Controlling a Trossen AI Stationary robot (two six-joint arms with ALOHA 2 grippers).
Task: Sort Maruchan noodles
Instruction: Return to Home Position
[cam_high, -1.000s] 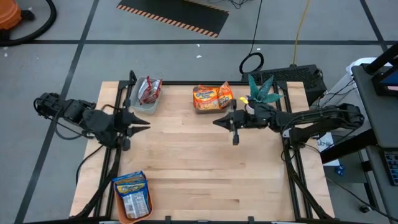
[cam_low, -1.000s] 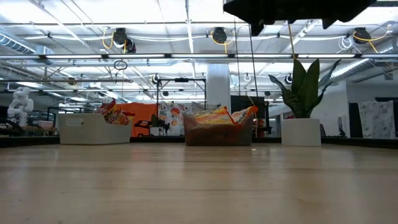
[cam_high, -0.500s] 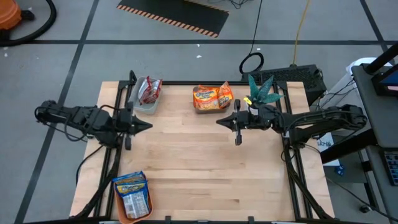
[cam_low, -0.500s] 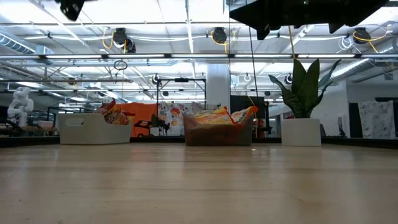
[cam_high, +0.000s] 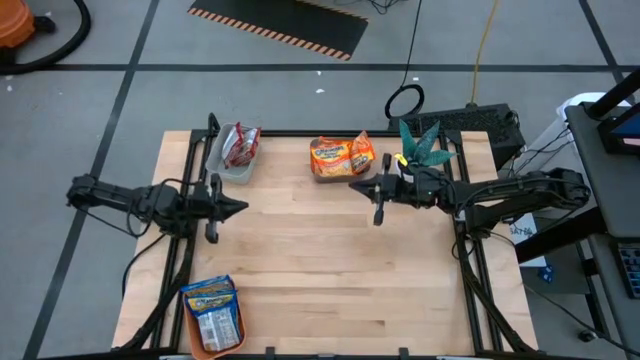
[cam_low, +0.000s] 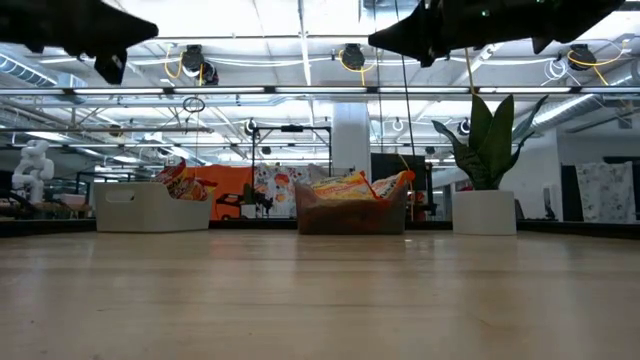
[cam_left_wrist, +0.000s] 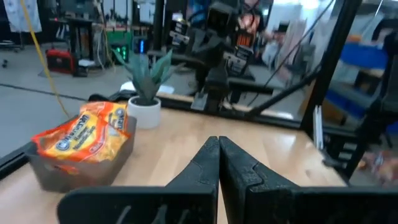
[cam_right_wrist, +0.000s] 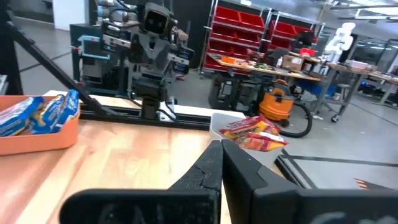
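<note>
Sorting looks done, arms bound for home: the left gripper (cam_high: 236, 207), empty, fingers pressed together, hovers above the table (cam_high: 320, 260) near its 9 o'clock edge. The right gripper (cam_high: 353, 187), likewise closed on nothing, hangs toward 1 o'clock, just beside the potted plant (cam_high: 425, 145).

The Maruchan noodles lie binned by colour. The red packets (cam_high: 241, 146) sit in a white bin (cam_high: 232, 172) at 11 o'clock, the orange packets (cam_high: 338, 155) in a dark bin (cam_low: 350, 220) at 12 o'clock, and the blue packets (cam_high: 212, 308) in an orange bin (cam_right_wrist: 37, 134) at 7 o'clock.

A clean finish likely calls for each arm to draw back toward its own side with height kept and fingers shut. The right arm should steer wide of the plant's leaves and the dark bin.

The low view catches only the arms' dark undersides and misses the orange bin altogether. How many packets each bin holds cannot be counted, since they overlap.
</note>
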